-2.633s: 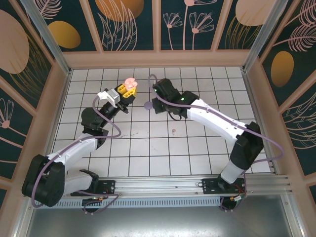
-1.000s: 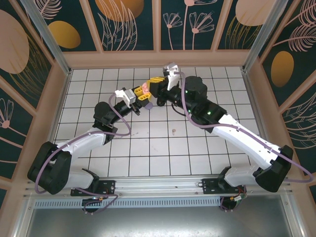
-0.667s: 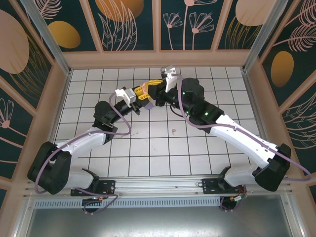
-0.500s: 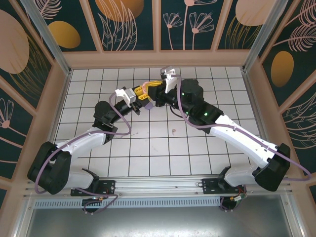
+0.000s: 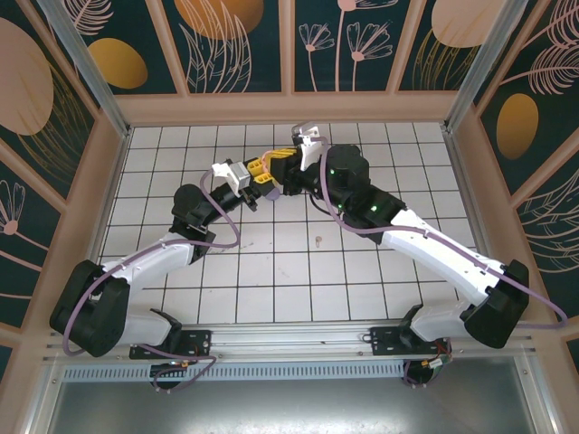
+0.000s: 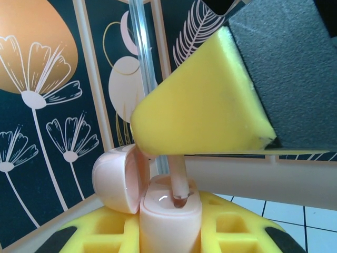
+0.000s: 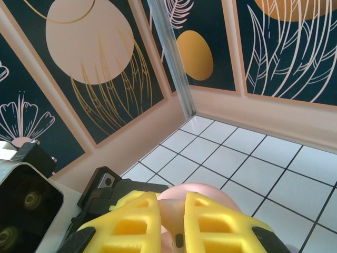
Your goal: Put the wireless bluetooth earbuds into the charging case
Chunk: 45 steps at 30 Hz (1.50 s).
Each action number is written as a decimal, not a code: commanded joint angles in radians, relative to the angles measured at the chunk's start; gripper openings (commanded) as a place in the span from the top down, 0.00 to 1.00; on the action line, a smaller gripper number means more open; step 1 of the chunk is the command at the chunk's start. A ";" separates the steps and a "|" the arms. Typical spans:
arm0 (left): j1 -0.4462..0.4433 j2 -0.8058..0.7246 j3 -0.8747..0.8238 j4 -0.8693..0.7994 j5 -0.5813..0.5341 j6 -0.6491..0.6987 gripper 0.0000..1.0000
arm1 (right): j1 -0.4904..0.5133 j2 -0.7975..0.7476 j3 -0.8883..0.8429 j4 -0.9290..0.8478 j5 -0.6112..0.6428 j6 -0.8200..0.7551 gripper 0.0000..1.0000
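A white tiled table (image 5: 380,280) sits inside dark, flower-patterned walls (image 5: 244,45). The left arm (image 5: 154,258) and right arm (image 5: 425,244) stretch from the near edge and meet above the far middle tiles. The left gripper (image 6: 168,234) is clenched on the open pink charging case (image 6: 169,213), whose lid (image 6: 117,179) is tipped back. Above it, the right gripper (image 7: 171,224) pinches a pale pink earbud (image 6: 178,182), its stem reaching down into the case's mouth.

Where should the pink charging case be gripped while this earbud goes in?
Grip the pink charging case by its lower body, across the sides from below, as the left gripper holds it. Its lid hangs open to one side and the earbud enters the top stem first, so both should stay uncovered. The shell is rounded, so a low pinch seems safest.
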 commanded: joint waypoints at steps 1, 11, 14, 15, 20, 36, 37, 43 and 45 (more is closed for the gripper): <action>-0.011 -0.035 0.032 0.030 0.034 -0.008 1.00 | -0.002 0.018 -0.007 0.015 0.020 -0.007 0.87; -0.011 -0.049 0.032 0.012 0.025 0.013 1.00 | -0.016 -0.006 -0.032 0.005 0.026 -0.008 0.87; -0.011 -0.050 0.035 0.010 0.024 0.015 1.00 | -0.017 -0.015 -0.042 0.001 0.027 -0.007 0.88; -0.011 -0.052 0.035 0.007 0.022 0.018 1.00 | -0.017 -0.018 -0.045 0.000 0.029 -0.008 0.88; -0.011 -0.055 0.036 -0.001 0.017 0.026 1.00 | -0.019 -0.030 -0.057 -0.005 0.023 -0.008 0.88; -0.012 -0.054 0.043 -0.008 0.020 0.021 1.00 | -0.003 0.041 0.036 -0.091 -0.037 -0.030 0.76; -0.013 -0.054 0.041 -0.008 0.018 0.023 1.00 | -0.003 0.039 0.047 -0.098 -0.024 -0.025 0.70; -0.012 -0.050 0.029 0.007 0.006 0.020 1.00 | -0.016 0.004 0.121 -0.136 0.014 0.018 0.42; -0.012 -0.049 0.025 0.017 -0.004 0.014 1.00 | -0.023 -0.025 0.142 -0.154 0.029 0.039 0.37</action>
